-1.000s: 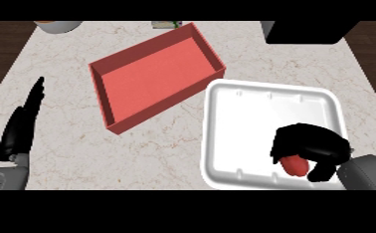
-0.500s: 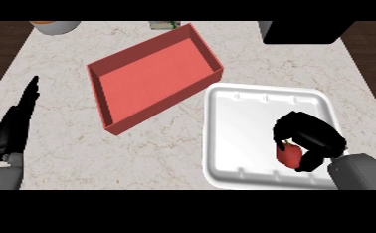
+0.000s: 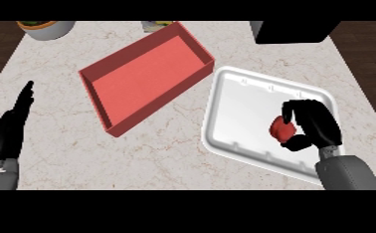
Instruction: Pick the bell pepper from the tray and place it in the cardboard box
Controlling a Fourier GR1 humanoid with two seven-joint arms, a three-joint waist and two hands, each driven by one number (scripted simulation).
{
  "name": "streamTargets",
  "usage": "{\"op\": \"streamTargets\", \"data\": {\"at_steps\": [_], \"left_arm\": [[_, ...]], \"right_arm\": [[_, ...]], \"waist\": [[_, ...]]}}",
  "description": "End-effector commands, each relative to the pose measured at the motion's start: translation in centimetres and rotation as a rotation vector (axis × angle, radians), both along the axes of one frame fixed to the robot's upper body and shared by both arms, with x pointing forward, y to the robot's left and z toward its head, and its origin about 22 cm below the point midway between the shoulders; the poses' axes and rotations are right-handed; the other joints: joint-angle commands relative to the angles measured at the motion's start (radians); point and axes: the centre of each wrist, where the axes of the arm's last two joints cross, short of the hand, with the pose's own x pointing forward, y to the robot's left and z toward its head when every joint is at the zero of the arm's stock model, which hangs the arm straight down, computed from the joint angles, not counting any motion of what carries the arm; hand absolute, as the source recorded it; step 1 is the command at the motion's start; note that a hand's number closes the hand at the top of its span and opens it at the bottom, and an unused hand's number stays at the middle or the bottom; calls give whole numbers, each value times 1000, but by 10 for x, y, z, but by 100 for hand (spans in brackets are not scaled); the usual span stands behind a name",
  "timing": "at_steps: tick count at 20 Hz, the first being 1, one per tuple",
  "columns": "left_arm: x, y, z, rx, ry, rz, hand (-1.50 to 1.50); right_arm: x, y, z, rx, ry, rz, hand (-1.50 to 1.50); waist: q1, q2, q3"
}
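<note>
Head view: pale marbled counter (image 3: pixel 169 147), dark floor past its far edge. Red pepper (image 3: pixel 281 129) sits in the white tray (image 3: pixel 242 102), right side, right hand (image 3: pixel 317 126) curled round it. Red box (image 3: pixel 147 75) lies just left of the tray, open. Left hand (image 3: pixel 13 127) rests at the left edge, fingers straight. Bowl (image 3: pixel 47 28) far left; black block (image 3: pixel 294 30) far right.

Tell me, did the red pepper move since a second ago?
Yes, a little. The pepper, held in the right hand, has shifted toward the far side of the white tray, away from its near rim.
</note>
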Motion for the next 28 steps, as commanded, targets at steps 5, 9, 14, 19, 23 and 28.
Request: {"op": "streamTargets", "data": {"at_steps": [5, 9, 14, 19, 23, 28], "left_arm": [[1, 1, -9, -1, -2, -15, 0], [-1, -4, -5, 2, -7, -45, 0], [14, -18, 12, -10, -32, -47, 0], [25, -15, 20, -14, -23, -72, 0], [14, -23, -5, -7, -16, -93, 0], [10, -24, 5, -10, -33, -98, 0]], "right_arm": [[7, 125, 99, 29, -356, -144, 150], [-15, 161, 141, 42, -386, -98, 150], [13, 216, 158, 144, -321, -79, 150], [41, 246, 188, 277, -304, -86, 150], [68, 268, 211, 333, -317, -126, 150], [106, 267, 199, 412, -232, -165, 150]], "waist": [[27, 12, 10], [42, 17, 13], [63, 24, 15], [78, 28, 15], [95, 32, 14], [104, 34, 14]]}}
